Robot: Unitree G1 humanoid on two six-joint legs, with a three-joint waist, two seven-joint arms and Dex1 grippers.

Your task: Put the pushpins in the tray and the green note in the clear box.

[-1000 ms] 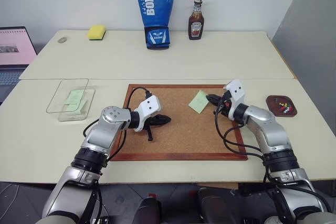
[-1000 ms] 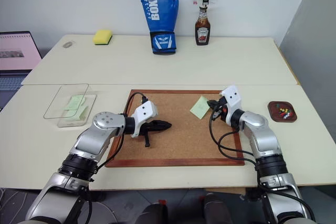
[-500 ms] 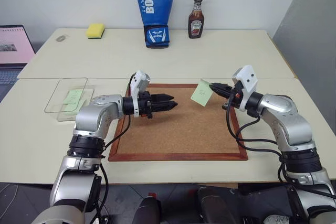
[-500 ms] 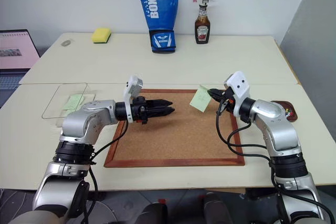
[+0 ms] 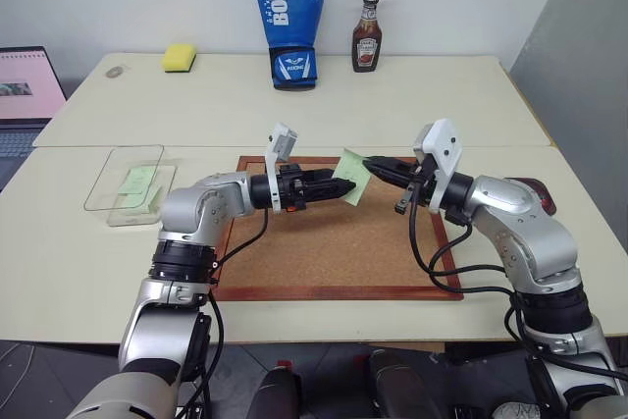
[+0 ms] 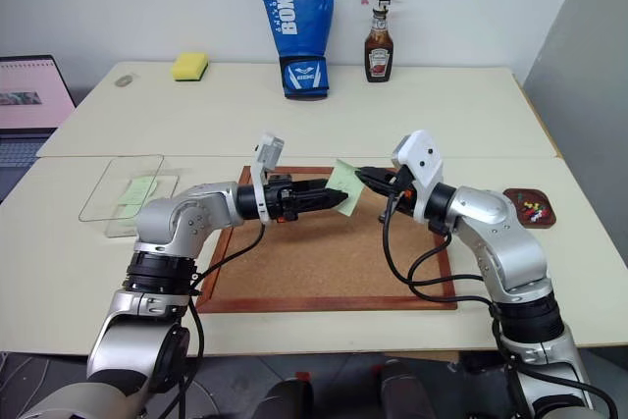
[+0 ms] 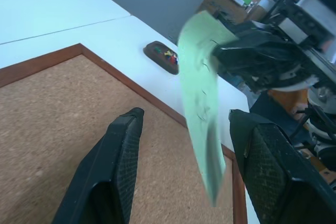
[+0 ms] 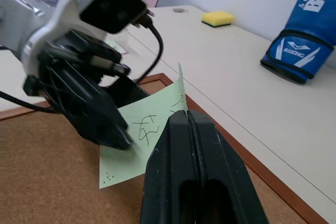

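You have the table [image 5: 412,110] in front of you, with the corkboard [image 5: 334,252] lying flat on its near half. Both arms are raised over the board and meet above its far edge.

At the table's left edge sits the clear box [image 5: 128,183], well apart from both grippers, with pale-green paper already lying inside it. On the far side stand a blue boxing glove [image 5: 289,22], a sauce bottle [image 5: 367,41] and a yellow sponge [image 5: 179,57].

Your right gripper [image 8: 184,121] has its two black fingers pressed together on one edge of the green note [image 5: 348,173], pinching it and holding it in the air above the corkboard. The note hangs from that grip, clear of the board.

Your left gripper [image 7: 184,124] points toward the right one with its fingers spread. In the left wrist view the note hangs in the gap between those two fingers, touching neither as far as you can see; its free lower part lies between them while the right gripper holds the upper edge.

The tray [image 6: 530,209] rests on the table just past the board's right edge, beside the right arm, with the pushpins [image 6: 531,208] as small coloured dots inside it.
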